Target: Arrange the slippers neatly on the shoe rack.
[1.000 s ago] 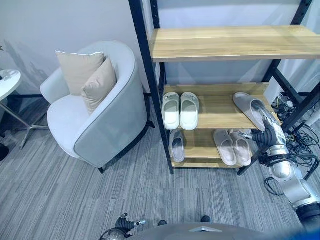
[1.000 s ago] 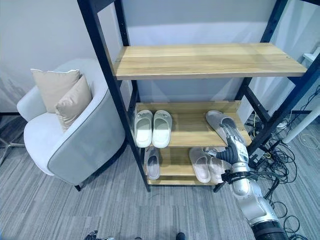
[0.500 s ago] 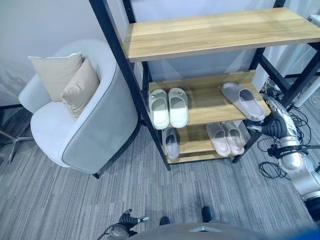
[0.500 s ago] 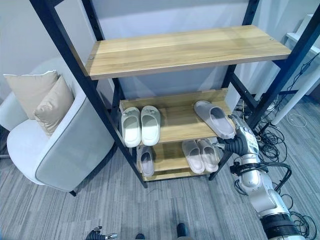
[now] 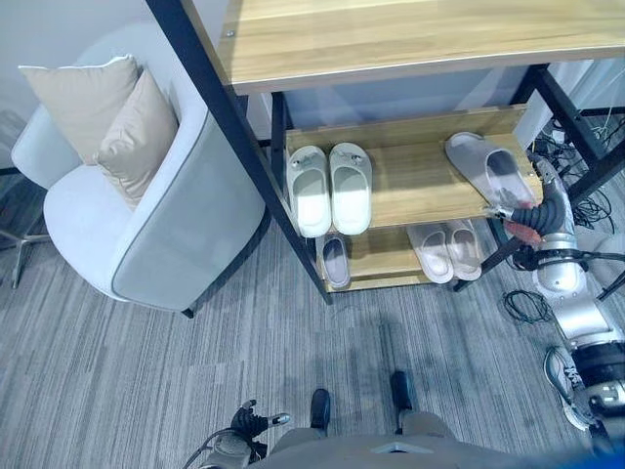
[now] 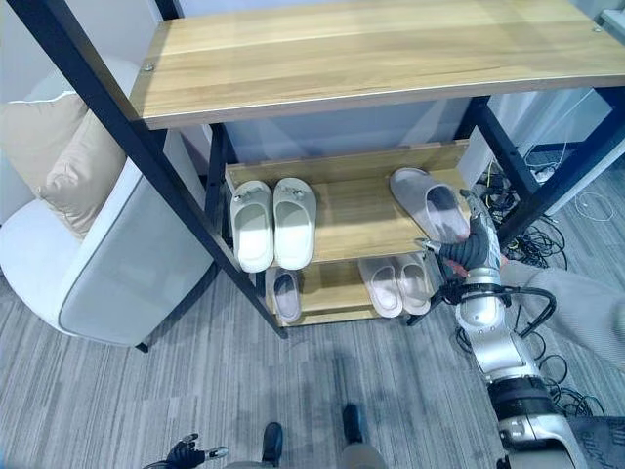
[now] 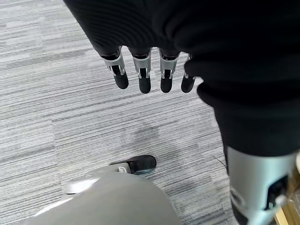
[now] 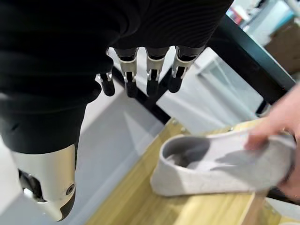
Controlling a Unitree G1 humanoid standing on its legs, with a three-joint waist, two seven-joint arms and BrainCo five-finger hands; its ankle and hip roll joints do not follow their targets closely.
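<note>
A grey slipper (image 5: 487, 168) lies slanted at the right end of the shoe rack's middle shelf (image 5: 410, 195). My right hand (image 5: 543, 203) hovers by its near end, fingers (image 8: 152, 70) relaxed and apart from the slipper (image 8: 211, 173). A person's hand (image 8: 276, 136) grips that slipper's near end. A white pair (image 5: 332, 186) stands side by side at the shelf's left. On the bottom shelf sit a single grey slipper (image 5: 335, 262) and a pale pair (image 5: 444, 249). My left hand (image 5: 249, 425) hangs low over the carpet, fingers (image 7: 143, 77) straight and holding nothing.
A grey armchair (image 5: 146, 215) with two beige cushions (image 5: 107, 117) stands left of the rack. The rack's black posts (image 5: 244, 147) and wide top shelf (image 5: 410, 39) frame the reach. Cables (image 5: 527, 308) lie on the floor at the right, beside a person's grey sleeve (image 6: 586, 298).
The camera has moved in over the rack. My right hand stays by the grey slipper's near end, and a person's hand now shows on that slipper.
</note>
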